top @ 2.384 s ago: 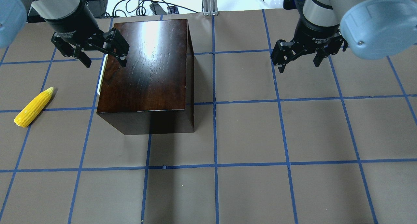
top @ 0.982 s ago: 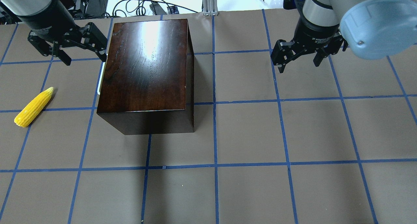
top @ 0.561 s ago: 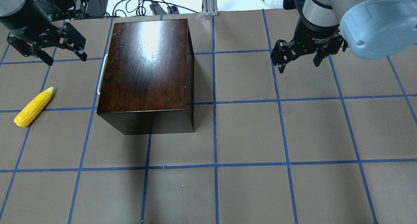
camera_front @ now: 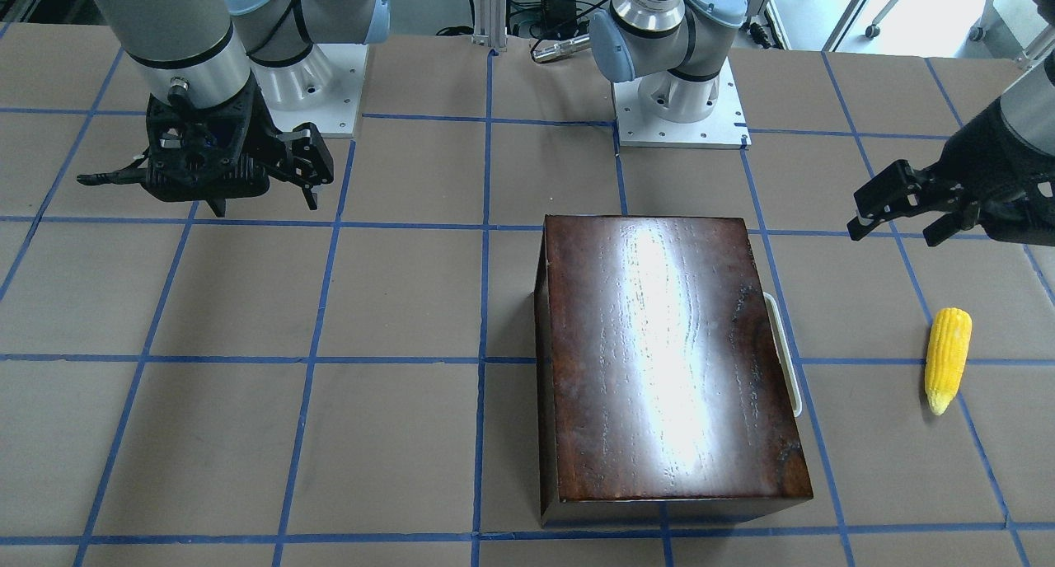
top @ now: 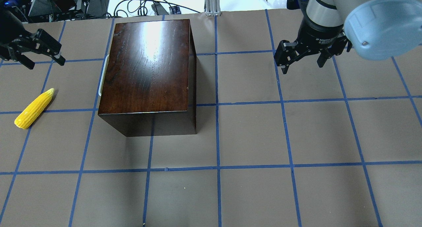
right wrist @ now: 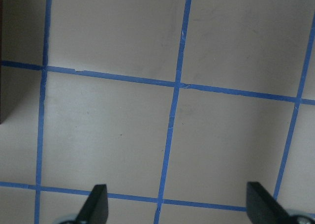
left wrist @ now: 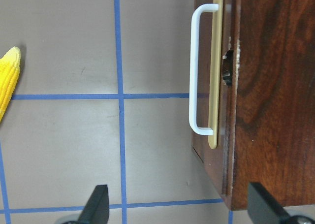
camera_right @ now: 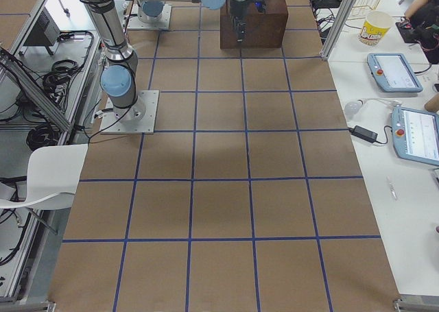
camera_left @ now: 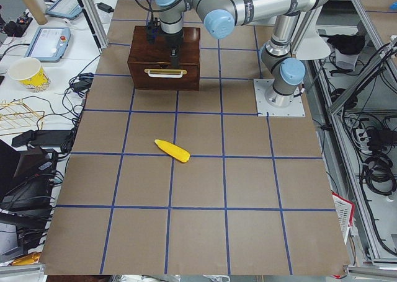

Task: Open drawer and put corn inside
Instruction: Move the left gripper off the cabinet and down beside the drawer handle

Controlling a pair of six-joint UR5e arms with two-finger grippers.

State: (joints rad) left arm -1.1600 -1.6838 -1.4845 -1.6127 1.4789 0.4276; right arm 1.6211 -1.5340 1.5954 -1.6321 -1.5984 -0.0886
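The dark reddish-brown box [top: 146, 68] stands on the table left of centre. Its drawer [camera_left: 164, 76] is shut. The drawer's white handle [top: 102, 76] faces the table's left end and shows in the left wrist view [left wrist: 193, 71]. The yellow corn [top: 34, 109] lies on the table left of the box, and also shows in the front view [camera_front: 946, 369]. My left gripper [top: 46, 63] is open and empty, hovering left of the handle and beyond the corn. My right gripper [top: 303, 67] is open and empty, over bare table to the right of the box.
The table [top: 250, 138] is brown paper with a blue tape grid. Cables and gear [top: 141, 4] lie beyond its far edge. The two arm bases [camera_front: 680, 105] stand at the robot's side of the table.
My left gripper has moved left, from over the box's handle edge to well clear of the box, staying open. The right arm, box and corn have not moved.
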